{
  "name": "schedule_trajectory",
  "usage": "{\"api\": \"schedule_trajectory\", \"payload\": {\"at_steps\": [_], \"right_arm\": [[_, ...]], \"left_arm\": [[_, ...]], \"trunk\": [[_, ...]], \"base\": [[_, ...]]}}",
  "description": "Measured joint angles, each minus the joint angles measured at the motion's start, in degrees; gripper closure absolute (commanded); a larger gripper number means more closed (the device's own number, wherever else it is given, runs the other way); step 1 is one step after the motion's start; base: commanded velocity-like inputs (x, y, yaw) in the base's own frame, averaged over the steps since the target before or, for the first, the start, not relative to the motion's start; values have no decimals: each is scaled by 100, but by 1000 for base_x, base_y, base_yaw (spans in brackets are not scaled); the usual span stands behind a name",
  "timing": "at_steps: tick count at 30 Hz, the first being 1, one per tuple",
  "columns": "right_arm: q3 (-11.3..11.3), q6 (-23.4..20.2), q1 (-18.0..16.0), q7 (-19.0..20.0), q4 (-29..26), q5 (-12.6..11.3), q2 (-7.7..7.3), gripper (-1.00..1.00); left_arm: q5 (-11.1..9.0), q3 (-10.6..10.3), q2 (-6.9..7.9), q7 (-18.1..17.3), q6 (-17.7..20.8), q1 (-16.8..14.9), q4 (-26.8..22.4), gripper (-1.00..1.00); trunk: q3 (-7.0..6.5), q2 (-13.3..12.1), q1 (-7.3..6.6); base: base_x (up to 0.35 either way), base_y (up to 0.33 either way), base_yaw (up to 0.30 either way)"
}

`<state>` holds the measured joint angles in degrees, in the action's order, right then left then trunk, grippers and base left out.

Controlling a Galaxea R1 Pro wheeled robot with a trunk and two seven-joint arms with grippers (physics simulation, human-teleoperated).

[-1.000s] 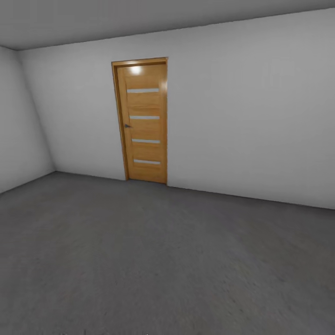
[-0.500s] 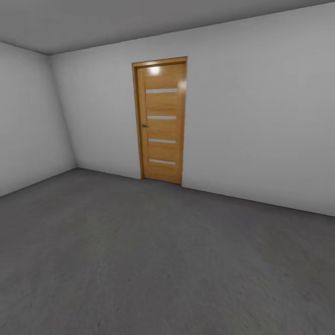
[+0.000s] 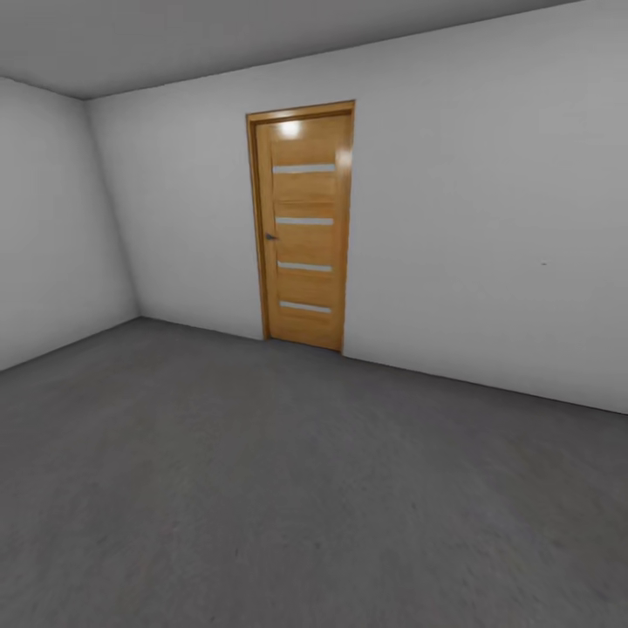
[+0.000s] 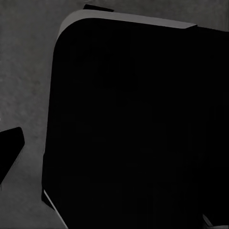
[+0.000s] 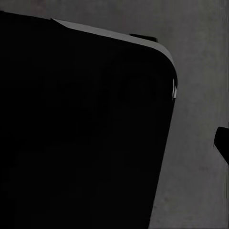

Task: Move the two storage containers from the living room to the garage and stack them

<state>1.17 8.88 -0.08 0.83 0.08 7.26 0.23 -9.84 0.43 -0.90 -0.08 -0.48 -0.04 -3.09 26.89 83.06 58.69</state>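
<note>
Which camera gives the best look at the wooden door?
The head view: the door stands whole in the white wall, shut, with four pale strips. Both wrist views look down at grey floor past a large black shape.

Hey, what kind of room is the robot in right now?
Most likely a garage or a bare utility room. The floor is rough, mottled grey concrete, the walls are plain white with nothing on them, and a closed light-wood door with four narrow frosted strips is the one fitting on them.
</note>
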Motion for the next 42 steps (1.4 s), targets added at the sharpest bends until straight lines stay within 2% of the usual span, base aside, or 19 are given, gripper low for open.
{"api": "schedule_trajectory", "payload": {"at_steps": [2,3,7,18,42], "right_arm": [[-3,7,0,9,0,86,8,-100],[-8,6,0,-1,0,275,22,-100],[-17,-6,0,-11,0,348,30,-100],[-41,28,0,-38,8,329,43,-100],[-44,44,0,-67,8,333,39,-100]], "left_arm": [[0,0,1,0,0,-2,-1,-100],[-1,0,2,0,0,-1,1,-100],[-1,0,3,0,1,-1,0,-100],[4,0,2,0,-7,-1,-1,-100],[0,0,0,0,-3,1,4,-100]], "trunk": [[0,0,0],[0,0,0],[0,0,0],[0,0,0],[0,0,0]], "base": [[321,0,0],[322,0,0],[322,0,0],[321,0,38],[321,0,261]]}}
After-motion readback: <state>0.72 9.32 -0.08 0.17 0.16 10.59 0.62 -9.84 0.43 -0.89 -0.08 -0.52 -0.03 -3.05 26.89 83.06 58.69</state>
